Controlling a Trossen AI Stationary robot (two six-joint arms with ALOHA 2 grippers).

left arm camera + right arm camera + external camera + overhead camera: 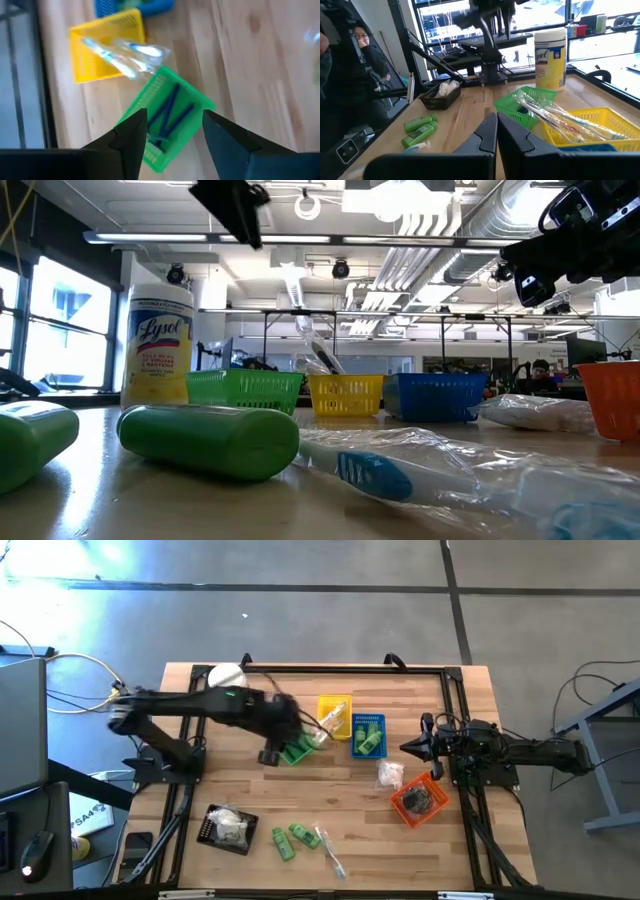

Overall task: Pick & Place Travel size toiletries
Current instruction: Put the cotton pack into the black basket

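Risk: wrapped toothbrush (127, 54) straddles yellow basket (100, 50) and green basket (167, 117); could tip out.
Left pincer (172, 132): open, empty, above green basket.
Right pincer (496, 131): closed, empty, waiting.

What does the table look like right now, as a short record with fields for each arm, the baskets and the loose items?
left gripper: open, above green basket
right gripper: shut, waiting at table's right side
green basket: holds thin dark blue sticks
yellow basket: clear wrapped toothbrushes
blue basket: green bottles
loose: green bottles near front edge
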